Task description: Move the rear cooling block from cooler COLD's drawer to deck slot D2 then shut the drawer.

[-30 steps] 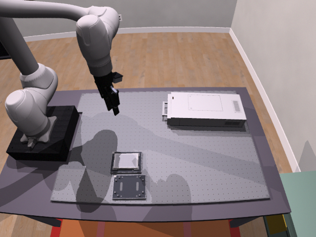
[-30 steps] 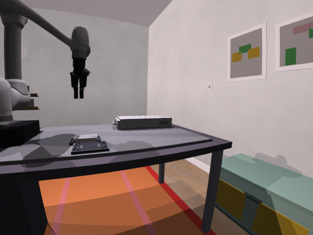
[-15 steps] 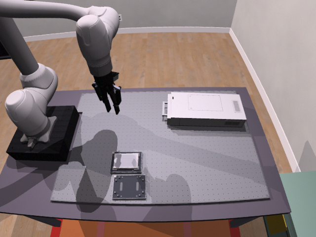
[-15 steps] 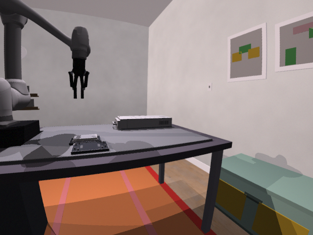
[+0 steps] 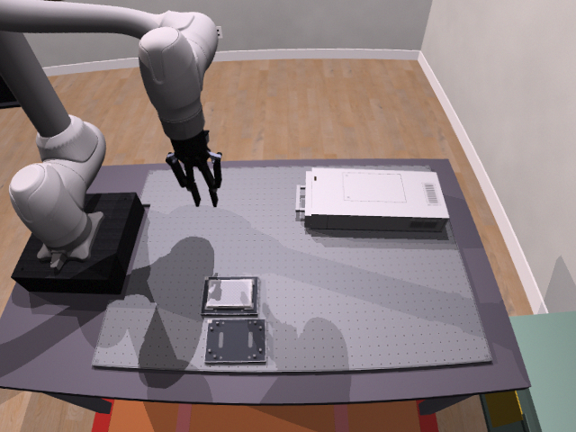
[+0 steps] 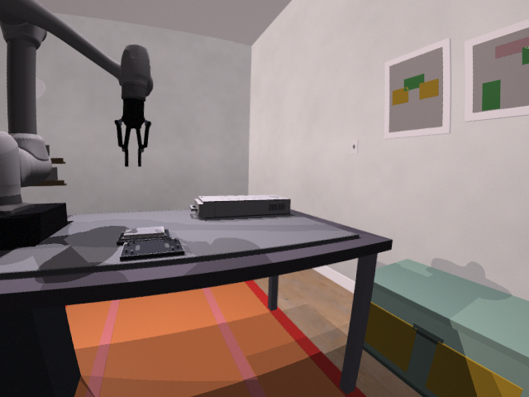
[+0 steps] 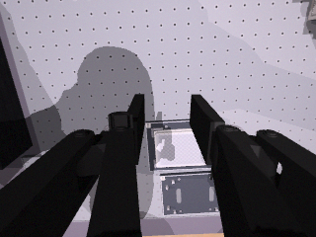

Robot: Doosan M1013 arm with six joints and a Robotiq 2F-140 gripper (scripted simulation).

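One gripper [image 5: 206, 204] [image 6: 132, 165] [image 7: 167, 109] hangs over the table [image 5: 418, 379] [image 6: 367, 244] [image 7: 168, 227], its jaws partly open around nothing.
One white cooler [image 5: 376, 193] [image 6: 243, 207] stands far right, one handle [image 5: 298, 197] [image 6: 193, 208] on its left end; its housing hides the inside, so the rear cooling block is out of sight and its exact place cannot be told. Two deck slots lie nearer, one behind the other: D1 [image 5: 256, 297] [image 6: 119, 241] [image 7: 151, 148], the farther, carries one pale textured piece [image 5: 229, 293] [image 6: 145, 231] [image 7: 180, 148]; D2 [image 5: 236, 341] [image 6: 151, 248] [image 7: 195, 195], the nearer, shows two pale strips.
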